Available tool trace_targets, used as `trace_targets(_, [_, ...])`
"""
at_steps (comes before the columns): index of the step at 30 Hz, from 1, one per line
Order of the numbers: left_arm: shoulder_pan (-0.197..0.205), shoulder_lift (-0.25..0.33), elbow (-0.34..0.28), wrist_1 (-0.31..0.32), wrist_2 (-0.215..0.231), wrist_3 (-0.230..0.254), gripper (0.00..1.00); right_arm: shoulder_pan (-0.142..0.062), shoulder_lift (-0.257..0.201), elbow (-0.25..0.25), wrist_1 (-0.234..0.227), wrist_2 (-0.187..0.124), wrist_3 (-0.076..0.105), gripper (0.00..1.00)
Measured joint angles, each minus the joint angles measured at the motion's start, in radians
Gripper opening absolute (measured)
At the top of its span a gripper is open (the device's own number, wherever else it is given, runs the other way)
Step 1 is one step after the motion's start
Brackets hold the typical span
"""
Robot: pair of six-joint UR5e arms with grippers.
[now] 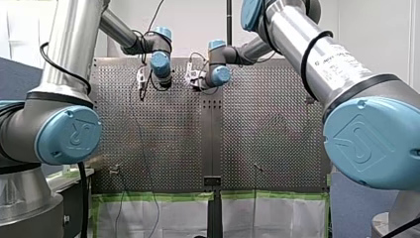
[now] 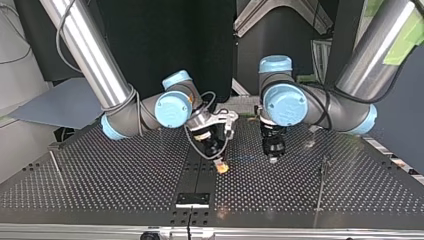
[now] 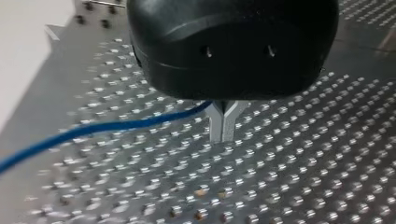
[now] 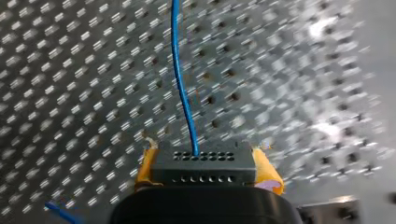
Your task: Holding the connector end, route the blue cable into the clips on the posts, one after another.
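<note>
In the right wrist view my right gripper (image 4: 204,157) is shut on a black connector (image 4: 203,169), held between its yellow pads (image 4: 145,168). The blue cable (image 4: 181,88) leaves the connector and runs ahead over the perforated table. My left gripper (image 3: 223,127) has its metal fingers together on the blue cable (image 3: 107,127), which trails off to one side just above the table. In the top view the two grippers hang close together near the table's middle: my right gripper (image 2: 221,167) and my left gripper (image 2: 273,159).
A thin post (image 2: 323,166) stands at the top view's right and another post (image 2: 54,161) at its left edge. A black block (image 2: 192,200) sits at the near middle edge. The perforated table (image 2: 125,180) spreads around the grippers.
</note>
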Motion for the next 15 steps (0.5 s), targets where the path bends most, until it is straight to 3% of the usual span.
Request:
trace_targets(8, [-0.028,-0.022,-0.018,0.03,-0.023,-0.012,0.0,-0.024,0.0,0.082,-0.003,0.002,-0.039,0.0])
trace_targets(15, [-0.05,-0.025,-0.047,0.072,-0.032,-0.016,0.0,-0.037,-0.001,0.15,-0.013,0.017,-0.061,0.0])
